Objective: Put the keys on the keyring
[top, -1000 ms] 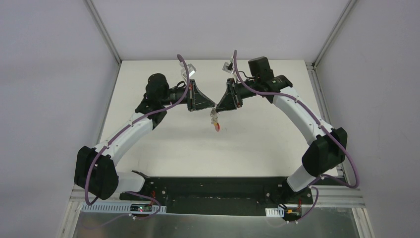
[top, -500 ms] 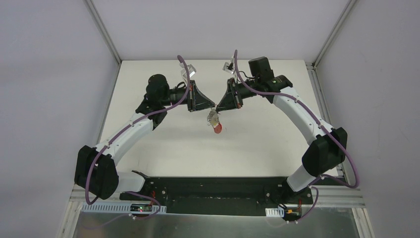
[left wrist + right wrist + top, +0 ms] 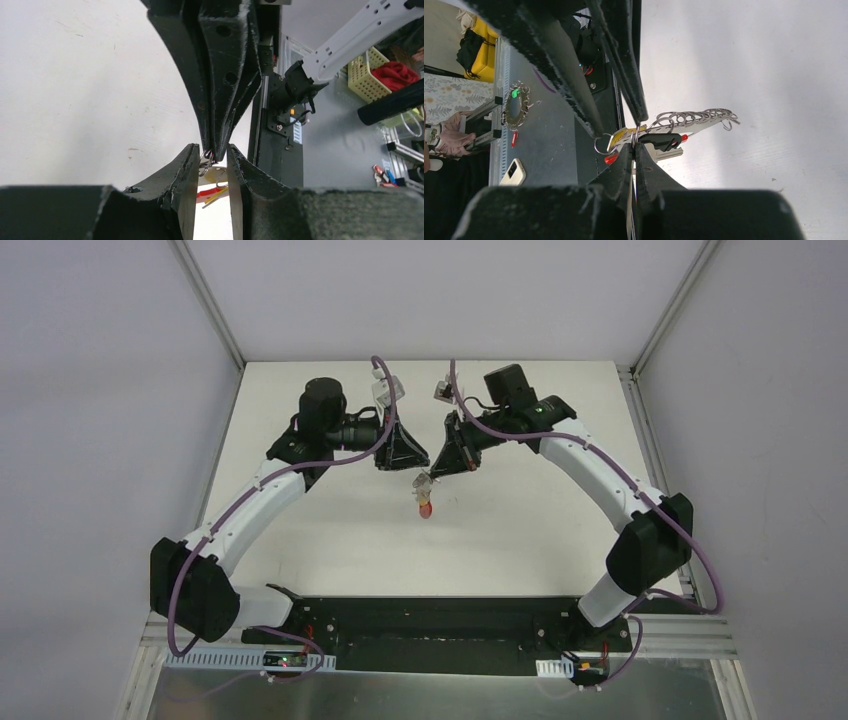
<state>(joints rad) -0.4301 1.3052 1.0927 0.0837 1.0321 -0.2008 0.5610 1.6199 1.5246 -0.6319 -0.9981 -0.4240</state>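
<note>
Keyring (image 3: 689, 119) tight in right gripper (image 3: 634, 148); tag (image 3: 620, 141) lettering illegible

The keyring (image 3: 424, 502) hangs in the air from my right gripper (image 3: 634, 149). It is a small bunch. I pinch one of its thin wire rings tight, and the rest dangles from there. In my right wrist view, a row of silver wire loops (image 3: 691, 118) fans out to one side. A tiny key (image 3: 659, 141) with a black head and a silver blade sits against the bunch, right by my fingertips. I cannot tell if it is hooked on. There is a red bit (image 3: 611, 159) and a yellow-tan tag (image 3: 620, 140) too. From above, the red part hangs lowest.
</note>
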